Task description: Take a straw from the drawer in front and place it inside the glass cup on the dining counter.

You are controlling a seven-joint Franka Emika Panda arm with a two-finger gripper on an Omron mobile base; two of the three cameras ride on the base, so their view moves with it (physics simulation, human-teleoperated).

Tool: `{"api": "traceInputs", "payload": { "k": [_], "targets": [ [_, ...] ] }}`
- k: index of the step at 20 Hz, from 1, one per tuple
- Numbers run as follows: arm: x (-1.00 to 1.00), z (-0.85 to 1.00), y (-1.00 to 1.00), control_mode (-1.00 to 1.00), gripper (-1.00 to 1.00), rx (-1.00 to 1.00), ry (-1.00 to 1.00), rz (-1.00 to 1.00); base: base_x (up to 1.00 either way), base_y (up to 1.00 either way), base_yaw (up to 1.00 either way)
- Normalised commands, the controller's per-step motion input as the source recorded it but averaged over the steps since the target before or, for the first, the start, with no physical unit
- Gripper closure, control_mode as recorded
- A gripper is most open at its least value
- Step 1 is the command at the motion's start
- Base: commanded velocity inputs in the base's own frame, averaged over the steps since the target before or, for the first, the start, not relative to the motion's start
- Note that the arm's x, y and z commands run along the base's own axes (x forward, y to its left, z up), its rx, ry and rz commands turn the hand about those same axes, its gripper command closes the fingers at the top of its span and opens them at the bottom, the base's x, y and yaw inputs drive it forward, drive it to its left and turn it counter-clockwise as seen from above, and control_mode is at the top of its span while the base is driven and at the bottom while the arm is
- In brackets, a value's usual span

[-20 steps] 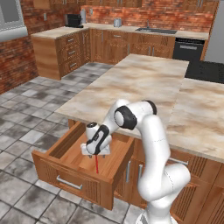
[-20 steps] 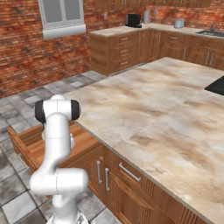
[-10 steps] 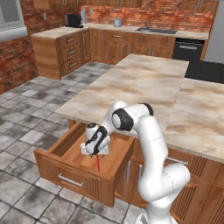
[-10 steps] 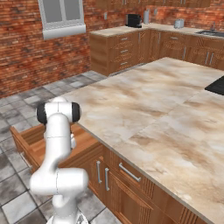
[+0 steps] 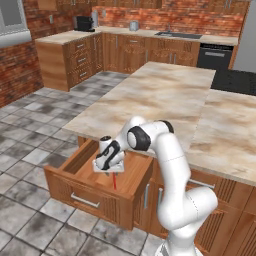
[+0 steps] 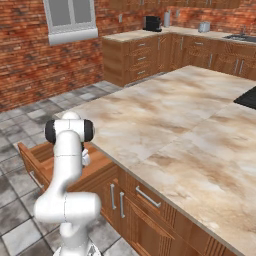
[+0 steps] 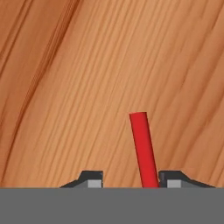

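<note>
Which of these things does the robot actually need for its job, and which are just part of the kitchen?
Needed: the red straw, the open drawer, the gripper reaching into it, the dining counter.

Just there: coffee machine, sink, window, black cooktop.

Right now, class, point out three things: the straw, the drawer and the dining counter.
the straw (image 7: 143, 148): hand view, middle of its red shaft.
the drawer (image 5: 80, 187): left base view, its wooden front panel above the handle.
the dining counter (image 6: 170, 120): right base view, bare marbled top.
</note>
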Motion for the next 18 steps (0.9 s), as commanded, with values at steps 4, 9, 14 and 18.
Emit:
{"api": "traceInputs", "payload": {
  "k": [4,9,14,18],
  "targets": [
    [-0.09,-0.44,0.0,-1.0,1.0,0.01,0.12,0.0,0.0,0.0,0.0],
    [-0.28,-0.32,0.0,-1.0,1.0,0.03,0.07,0.0,0.0,0.0,0.0],
    [-0.67,0.14,0.0,-1.0,1.0,0.01,-0.03,0.0,0.0,0.0,0.0],
    [-0.51,0.83,0.0,-1.0,1.0,0.0,-0.1,0.0,0.0,0.0,0.0]
  ]
}}
